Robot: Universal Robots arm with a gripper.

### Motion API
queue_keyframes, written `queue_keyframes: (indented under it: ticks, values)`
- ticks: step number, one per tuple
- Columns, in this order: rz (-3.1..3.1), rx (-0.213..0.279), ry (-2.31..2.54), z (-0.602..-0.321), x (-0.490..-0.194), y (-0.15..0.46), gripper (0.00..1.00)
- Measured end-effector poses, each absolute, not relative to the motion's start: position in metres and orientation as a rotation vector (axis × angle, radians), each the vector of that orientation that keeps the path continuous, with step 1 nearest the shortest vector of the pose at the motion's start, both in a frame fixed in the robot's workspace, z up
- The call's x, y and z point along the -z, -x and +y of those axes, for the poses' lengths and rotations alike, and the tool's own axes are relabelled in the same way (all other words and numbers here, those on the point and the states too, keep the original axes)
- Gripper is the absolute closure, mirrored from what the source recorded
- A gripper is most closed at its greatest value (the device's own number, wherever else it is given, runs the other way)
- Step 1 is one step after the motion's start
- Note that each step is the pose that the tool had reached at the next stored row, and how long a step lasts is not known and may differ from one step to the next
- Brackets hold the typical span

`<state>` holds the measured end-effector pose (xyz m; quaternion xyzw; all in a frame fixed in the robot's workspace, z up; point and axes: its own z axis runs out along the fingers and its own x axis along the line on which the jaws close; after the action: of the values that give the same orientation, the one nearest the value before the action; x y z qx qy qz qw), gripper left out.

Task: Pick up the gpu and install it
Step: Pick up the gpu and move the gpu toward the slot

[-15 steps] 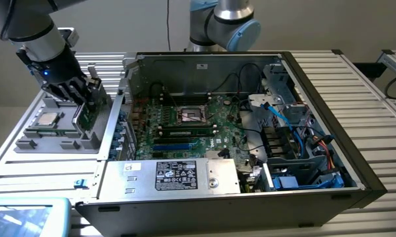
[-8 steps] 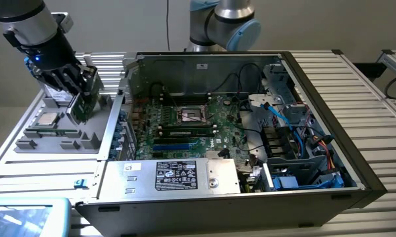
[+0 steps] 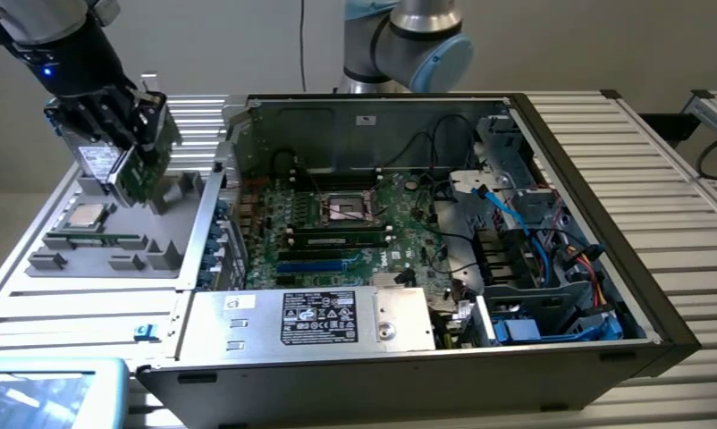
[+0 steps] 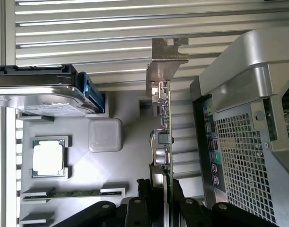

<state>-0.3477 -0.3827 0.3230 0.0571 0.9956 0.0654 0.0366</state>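
Observation:
The gpu [image 3: 136, 172] is a thin green card with a silver end bracket [image 4: 168, 53], standing on edge over the grey parts tray [image 3: 61, 264]. My gripper [image 3: 114, 125] comes down on it from above, fingers shut on the card's edge. In the wrist view the gpu [image 4: 165, 118] appears edge-on, clamped between my black fingers [image 4: 143, 201], with my gripper [image 4: 161, 191] at the card's near end. I cannot tell whether the card's lower edge is clear of its tray slot [image 4: 145, 103]. The open computer case [image 3: 597, 295] lies to the exterior view's right of the tray.
On the tray sit a grey drive [image 4: 40, 92] with blue tabs, a processor [image 4: 48, 157] and a memory stick [image 4: 71, 193]. Inside the case are the motherboard [image 3: 334, 223] with blue slots [image 3: 323, 264], a power supply [image 3: 323, 317] and cables [image 3: 537, 223]. The case's perforated rear wall [image 4: 243, 156] stands close beside the card.

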Motion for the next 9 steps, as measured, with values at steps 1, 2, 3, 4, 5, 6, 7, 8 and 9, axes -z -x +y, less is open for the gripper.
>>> queue_keyframes:
  ticks: [1,2,3,4,5,6,7,8,9]
  values:
    - [3.057,-0.201,-0.176,-0.383,-0.328,0.347,0.71]
    - [3.057,-0.201,-0.176,-0.383,-0.332,0.346,0.71]
    - [3.057,-0.201,-0.176,-0.383,-0.337,0.345,0.71]
    - [3.058,-0.201,-0.177,-0.383,-0.341,0.344,0.71]
    - [3.058,-0.201,-0.177,-0.384,-0.346,0.343,0.71]
    - [3.058,-0.201,-0.177,-0.384,-0.350,0.341,0.71]
    - [3.058,-0.201,-0.177,-0.384,-0.355,0.340,0.71]
    - [3.058,-0.201,-0.177,-0.384,-0.360,0.339,0.71]
    - [3.059,-0.201,-0.178,-0.384,-0.364,0.338,0.71]
